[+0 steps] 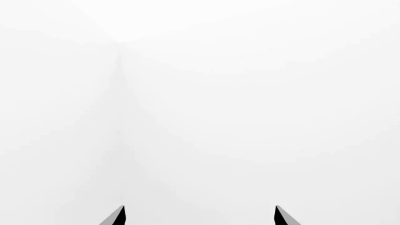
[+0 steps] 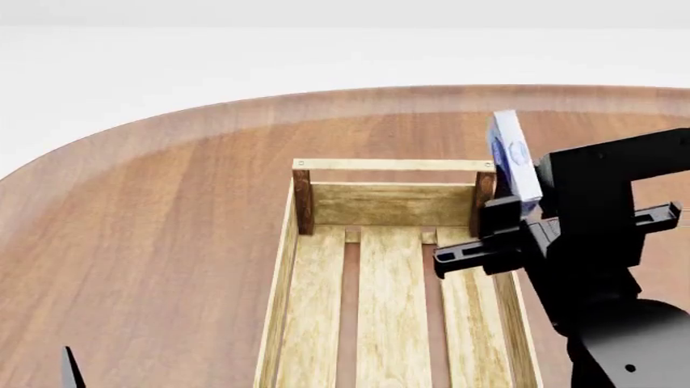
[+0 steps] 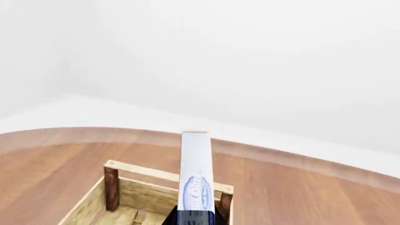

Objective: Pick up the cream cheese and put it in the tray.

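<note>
White walls and a pale floor surround a rounded wooden desk [image 2: 161,242]. On it sits the tray [image 2: 283,275], a light slatted crate with dark brown corner posts and a rail handle across its far end. Its slats are bare; nothing lies inside.

Right gripper [image 2: 506,214]: black, held above the tray's far right corner. Its fingers [image 2: 498,217] pinch the cream cheese [image 2: 511,153] by its lower end, so the thin white box stands on end in the air, above the corner post and clear of the desk. Box not in the tray.

Head view: blue oval logo on the box's broad face, seen at a slant, lettering too small to read. Only one dark fingertip of the left gripper [image 2: 71,368] shows, at the near left over the desk.

Right wrist view: the box [image 3: 196,173] seen head-on and narrow, rising from the dark fingers [image 3: 195,218], with blue cursive script running lengthwise; part looks like "Cheese", the rest unreadable. Behind it, the tray's far rail [image 3: 166,174] and two posts.

Left wrist view: only blank white wall and two dark fingers [image 1: 115,217] set well apart, holding nothing. No desk or tray shows there.
</note>
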Tool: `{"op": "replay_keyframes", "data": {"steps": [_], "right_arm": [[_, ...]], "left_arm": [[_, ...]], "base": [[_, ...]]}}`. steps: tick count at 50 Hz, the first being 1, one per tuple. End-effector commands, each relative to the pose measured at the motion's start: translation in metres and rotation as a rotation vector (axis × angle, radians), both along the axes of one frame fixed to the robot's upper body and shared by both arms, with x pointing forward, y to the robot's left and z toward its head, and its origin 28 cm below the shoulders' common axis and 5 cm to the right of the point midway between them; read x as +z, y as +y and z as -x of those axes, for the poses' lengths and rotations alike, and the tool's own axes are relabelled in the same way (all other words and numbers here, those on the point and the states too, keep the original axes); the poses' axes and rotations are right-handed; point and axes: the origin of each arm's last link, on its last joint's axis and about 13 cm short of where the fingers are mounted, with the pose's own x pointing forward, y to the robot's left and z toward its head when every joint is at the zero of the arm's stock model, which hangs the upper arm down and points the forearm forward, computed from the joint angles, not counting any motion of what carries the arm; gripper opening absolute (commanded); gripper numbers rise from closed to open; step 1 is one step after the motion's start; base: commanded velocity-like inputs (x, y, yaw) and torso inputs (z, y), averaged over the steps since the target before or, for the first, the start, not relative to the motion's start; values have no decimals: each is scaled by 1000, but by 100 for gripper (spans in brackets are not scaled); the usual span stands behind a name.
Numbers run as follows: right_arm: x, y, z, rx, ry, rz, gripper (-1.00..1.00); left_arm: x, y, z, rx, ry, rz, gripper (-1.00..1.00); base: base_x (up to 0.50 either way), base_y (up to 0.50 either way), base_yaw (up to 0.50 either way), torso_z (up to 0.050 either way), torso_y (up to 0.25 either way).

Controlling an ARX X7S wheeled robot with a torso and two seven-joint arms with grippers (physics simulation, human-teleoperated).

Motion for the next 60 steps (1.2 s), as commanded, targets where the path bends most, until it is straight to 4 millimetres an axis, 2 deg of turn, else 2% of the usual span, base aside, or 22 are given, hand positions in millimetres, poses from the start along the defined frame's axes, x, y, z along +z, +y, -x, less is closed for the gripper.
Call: {"op": "replay_keyframes", "data": {"steps": [1,18,32,53,60], "right_arm": [[7,1,3,100,1,-67,-100],[7,4,-14,165,153,-85,-100],[8,10,-34,138,258,-12,-100],[11,24,-48,88,366,174,-100],[16,29,-48,115,386,189,-100]], "left_arm": [[0,0,1,-1,0,-1,100],[0,-1,0,-5,1,-5,100],[-1,-2,0,-8,1,-9,100],[-1,-3,-1,-9,5,-12,100],[-2,-3,-1,-9,9,-14,100]], "base": [[0,0,0,0,0],[0,0,0,0,1],[0,0,0,0,1],[0,0,0,0,0],[0,0,0,0,1]]}}
